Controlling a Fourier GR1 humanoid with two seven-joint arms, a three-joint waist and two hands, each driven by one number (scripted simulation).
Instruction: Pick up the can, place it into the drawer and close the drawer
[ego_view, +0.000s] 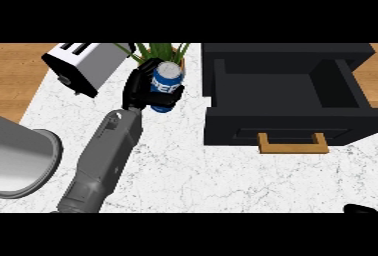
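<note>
Left hand (142, 90) curled round the can (167, 80), held above the desk (192, 175) by the plant (159, 50), long axis near upright. Open drawer (284, 95) well off to the right, across the body. Right hand (362, 209) barely showing at the lower edge, fingers unreadable.

Left forearm (103, 160): was grey, rounded, tapering toward the wrist.
Left hand (140, 90): was black.
Right hand (362, 209): was black.

Even, bright light falls on the counter (192, 170), no glare. The drawer (284, 95) interior reads nearly solid black (little detail inside). Shadows stay faint and soft.
</note>
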